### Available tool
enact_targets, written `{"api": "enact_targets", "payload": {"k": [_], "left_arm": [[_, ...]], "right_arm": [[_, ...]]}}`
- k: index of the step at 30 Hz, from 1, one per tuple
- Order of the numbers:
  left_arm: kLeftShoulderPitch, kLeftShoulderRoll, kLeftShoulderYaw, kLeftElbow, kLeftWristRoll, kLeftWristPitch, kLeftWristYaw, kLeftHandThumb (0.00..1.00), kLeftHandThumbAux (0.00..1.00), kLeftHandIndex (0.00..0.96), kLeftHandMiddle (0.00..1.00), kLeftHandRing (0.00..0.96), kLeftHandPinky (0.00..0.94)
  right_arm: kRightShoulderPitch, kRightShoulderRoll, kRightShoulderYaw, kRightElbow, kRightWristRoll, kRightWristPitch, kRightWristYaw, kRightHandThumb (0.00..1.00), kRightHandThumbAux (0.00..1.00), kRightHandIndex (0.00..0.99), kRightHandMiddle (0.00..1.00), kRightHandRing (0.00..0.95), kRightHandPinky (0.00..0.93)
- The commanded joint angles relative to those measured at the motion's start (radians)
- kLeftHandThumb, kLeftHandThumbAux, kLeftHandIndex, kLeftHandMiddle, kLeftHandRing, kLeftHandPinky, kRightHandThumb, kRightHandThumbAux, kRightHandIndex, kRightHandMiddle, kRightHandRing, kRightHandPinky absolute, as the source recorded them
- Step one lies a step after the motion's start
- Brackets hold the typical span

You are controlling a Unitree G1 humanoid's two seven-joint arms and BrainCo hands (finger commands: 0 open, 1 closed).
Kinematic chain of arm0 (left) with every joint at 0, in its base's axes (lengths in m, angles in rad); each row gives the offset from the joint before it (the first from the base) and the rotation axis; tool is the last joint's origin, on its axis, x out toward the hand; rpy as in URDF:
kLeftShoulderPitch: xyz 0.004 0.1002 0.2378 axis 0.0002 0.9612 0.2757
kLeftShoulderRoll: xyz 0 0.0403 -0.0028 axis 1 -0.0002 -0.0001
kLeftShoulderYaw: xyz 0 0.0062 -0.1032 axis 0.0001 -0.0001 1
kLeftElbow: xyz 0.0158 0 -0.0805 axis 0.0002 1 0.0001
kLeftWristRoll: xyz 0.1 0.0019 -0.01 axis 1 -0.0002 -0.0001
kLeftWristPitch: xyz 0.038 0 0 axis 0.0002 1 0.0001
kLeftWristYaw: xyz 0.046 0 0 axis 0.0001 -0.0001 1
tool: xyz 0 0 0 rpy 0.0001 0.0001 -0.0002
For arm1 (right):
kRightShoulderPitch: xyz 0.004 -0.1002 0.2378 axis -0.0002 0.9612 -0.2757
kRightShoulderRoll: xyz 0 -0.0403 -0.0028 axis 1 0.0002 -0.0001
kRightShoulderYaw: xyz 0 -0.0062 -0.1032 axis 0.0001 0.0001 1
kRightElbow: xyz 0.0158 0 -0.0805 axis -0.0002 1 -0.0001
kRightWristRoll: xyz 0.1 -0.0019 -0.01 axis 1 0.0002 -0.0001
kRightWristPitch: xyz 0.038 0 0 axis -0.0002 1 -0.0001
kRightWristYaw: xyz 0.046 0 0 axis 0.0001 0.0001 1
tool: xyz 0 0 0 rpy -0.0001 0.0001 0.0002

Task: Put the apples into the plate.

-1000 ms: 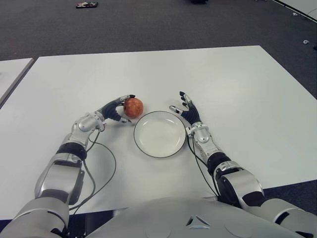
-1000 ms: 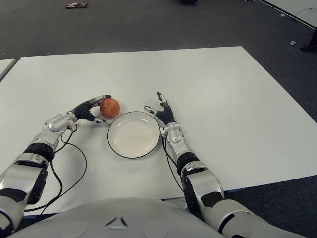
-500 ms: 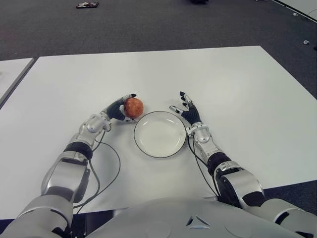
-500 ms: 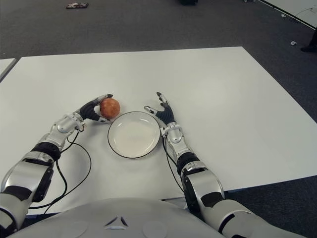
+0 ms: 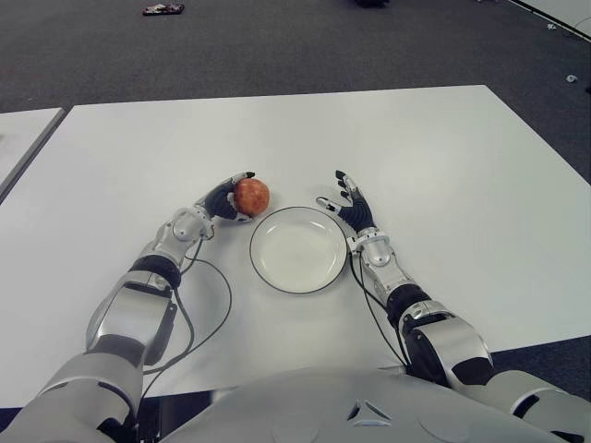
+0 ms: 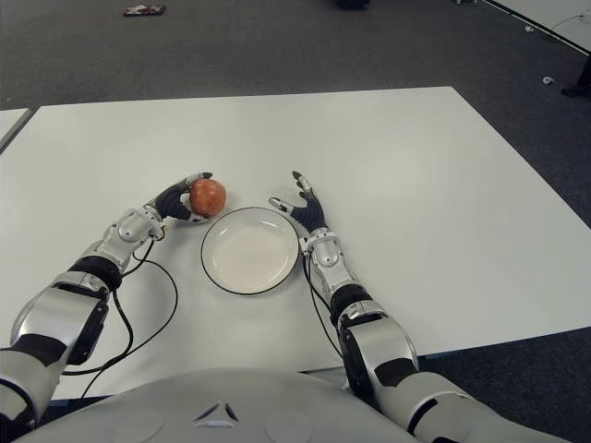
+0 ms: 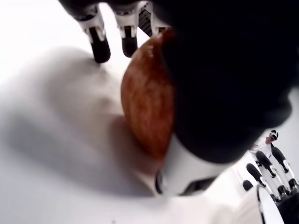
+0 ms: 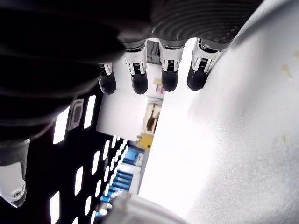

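A red-orange apple (image 5: 251, 196) rests on the table within my open left hand (image 5: 228, 197), just left of and slightly behind the white plate (image 5: 298, 250) with a dark rim. In the left wrist view the apple (image 7: 147, 112) sits against my palm with fingers spread around it, on the white table. My right hand (image 5: 348, 203) shows at the plate's right rear edge, its fingers spread and holding nothing.
The white table (image 5: 443, 157) stretches wide behind and to the right of the plate. A black cable (image 5: 199, 309) loops on the table by my left forearm. A second table edge (image 5: 23, 138) shows far left, dark carpet (image 5: 277, 46) beyond.
My left hand has moved slightly down and to the right, closer to the plate's rim, and the forearm has swung inward. The right hand has stayed still.
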State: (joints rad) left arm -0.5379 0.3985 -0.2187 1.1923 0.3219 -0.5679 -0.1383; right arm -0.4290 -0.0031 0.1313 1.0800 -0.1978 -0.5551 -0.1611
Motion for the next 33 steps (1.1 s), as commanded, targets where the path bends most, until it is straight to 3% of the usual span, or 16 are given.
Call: {"api": "enact_targets", "payload": {"k": [1,33], "left_arm": [[0.010,-0.009,-0.014,0.034,0.022,0.039,0.004,0.112,0.479,0.000,0.000,0.000,0.000],[-0.012,-0.017,-0.026,0.092,0.049,0.052,0.073,0.219,0.508,0.000,0.000,0.000,0.000]], "right_arm": [[0.042,0.006,0.001,0.020,0.000,0.037,0.026,0.057,0.548,0.000,0.000,0.000,0.000],[0.038,0.004,0.006,0.023,-0.008,0.040,0.029,0.050,0.531,0.000,0.000,0.000,0.007]]}}
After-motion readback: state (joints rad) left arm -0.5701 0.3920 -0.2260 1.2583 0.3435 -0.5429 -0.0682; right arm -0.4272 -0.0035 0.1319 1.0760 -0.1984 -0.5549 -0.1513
